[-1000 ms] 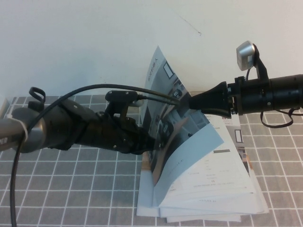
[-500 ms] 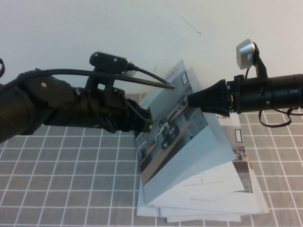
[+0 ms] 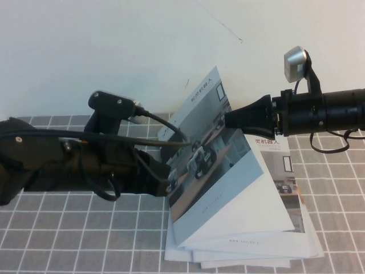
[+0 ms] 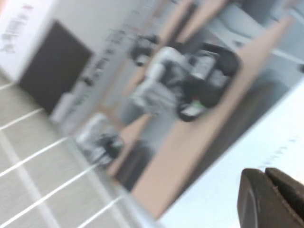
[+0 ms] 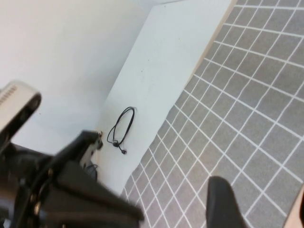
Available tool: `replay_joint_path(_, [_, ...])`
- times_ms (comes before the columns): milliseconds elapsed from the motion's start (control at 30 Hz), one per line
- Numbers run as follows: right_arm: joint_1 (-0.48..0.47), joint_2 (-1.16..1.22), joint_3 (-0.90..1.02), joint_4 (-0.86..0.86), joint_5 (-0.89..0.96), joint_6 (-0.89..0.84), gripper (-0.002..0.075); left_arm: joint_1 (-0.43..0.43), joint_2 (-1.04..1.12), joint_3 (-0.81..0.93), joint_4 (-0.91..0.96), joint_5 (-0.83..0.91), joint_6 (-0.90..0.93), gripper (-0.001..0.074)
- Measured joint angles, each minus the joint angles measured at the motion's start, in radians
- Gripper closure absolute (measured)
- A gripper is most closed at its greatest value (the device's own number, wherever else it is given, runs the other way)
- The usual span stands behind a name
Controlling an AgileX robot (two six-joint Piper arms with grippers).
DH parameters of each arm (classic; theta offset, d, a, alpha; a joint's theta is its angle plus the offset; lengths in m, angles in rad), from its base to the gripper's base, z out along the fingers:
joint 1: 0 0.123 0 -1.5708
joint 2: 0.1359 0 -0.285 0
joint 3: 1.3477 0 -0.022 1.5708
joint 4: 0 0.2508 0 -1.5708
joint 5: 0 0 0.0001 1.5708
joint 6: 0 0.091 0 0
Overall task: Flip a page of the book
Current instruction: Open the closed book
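The left gripper (image 3: 165,181) is shut beside the lifted cover (image 3: 219,171) of the book (image 3: 245,240) at its nine o'clock edge. The right gripper (image 3: 231,119) is hovering open at the cover's twelve o'clock.

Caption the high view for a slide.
Left pincer is shut beside the lifted book cover; right pincer hovers in front of it.

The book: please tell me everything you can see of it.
The book is a thin white brochure on the grey checked cloth. Its raised cover shows small wheeled robots on wooden desks, tilted up. The left gripper meets the cover's left edge; the open right gripper is at its upper part. Similar booklets lie beneath.
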Motion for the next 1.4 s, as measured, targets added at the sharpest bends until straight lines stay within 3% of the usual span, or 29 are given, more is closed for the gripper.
replay_joint_path(133, [0.002, 0.000, 0.000, 0.020, 0.000, 0.000, 0.0386, -0.087, -0.011, 0.008, -0.089, -0.004, 0.113, 0.0738])
replay_joint_path(300, [0.002, 0.000, 0.000, 0.027, 0.000, 0.000, 0.0386, -0.310, -0.018, 0.008, -0.152, -0.088, 0.208, 0.0738])
replay_joint_path(467, [0.002, 0.000, 0.000, 0.029, 0.000, -0.002, 0.0386, -0.529, -0.002, 0.008, -0.173, -0.320, 0.224, 0.0738])
replay_joint_path(633, [0.002, 0.000, 0.000, 0.044, 0.000, 0.000, 0.0386, -0.649, 0.052, 0.008, -0.191, -0.561, 0.229, 0.0738])
replay_joint_path(833, [0.002, -0.012, 0.000, 0.063, 0.000, 0.000, 0.0386, -0.672, 0.182, 0.008, -0.203, -0.684, 0.229, 0.0738])
replay_joint_path(1067, [0.024, -0.034, -0.021, 0.063, 0.000, 0.000, 0.0386, -0.672, 0.296, 0.008, -0.211, -0.955, 0.229, 0.0738])
replay_joint_path(1400, [0.046, -0.035, -0.039, 0.024, 0.002, -0.018, 0.0389, -0.672, 0.315, 0.008, -0.358, -1.210, 0.261, 0.0738])
